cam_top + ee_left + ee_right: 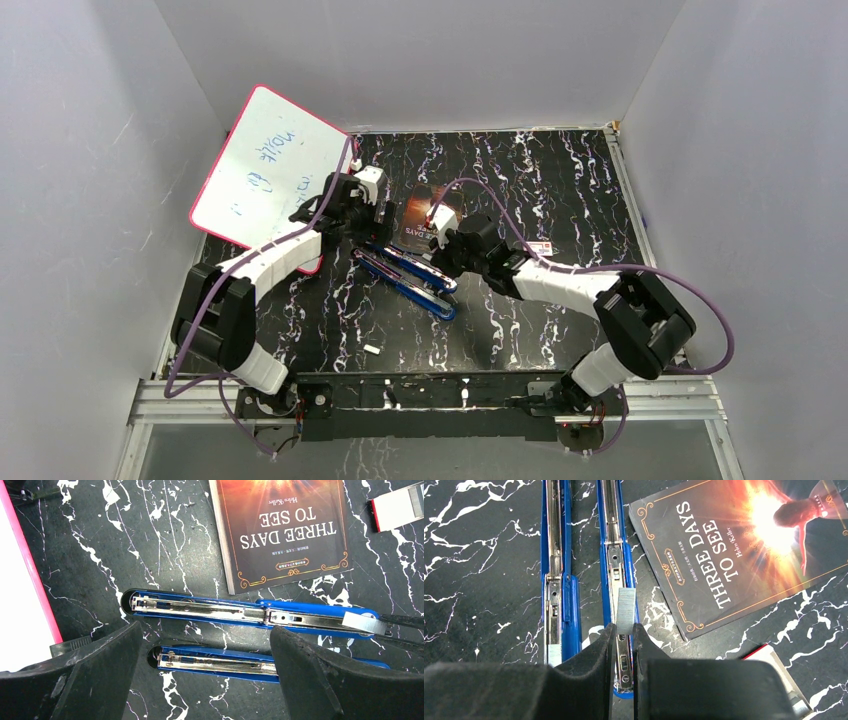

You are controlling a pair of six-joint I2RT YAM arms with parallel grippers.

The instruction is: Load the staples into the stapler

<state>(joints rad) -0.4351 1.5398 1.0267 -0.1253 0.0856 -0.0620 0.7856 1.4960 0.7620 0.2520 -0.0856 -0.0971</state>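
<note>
Your right gripper [624, 628] is pinching the staples [625, 610]; be squaring them over the stapler's [616, 555] open channel. Left gripper [207, 630] is gaping, empty.

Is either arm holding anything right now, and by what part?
The right end effector pinches a short silvery-grey strip of staples by one end. The left end effector, open, holds nothing.

A robot lab test cell: plain white panels [420, 60] box in a black marbled tabletop [560, 180], with an aluminium rail [670, 405] along its near edge.
</note>
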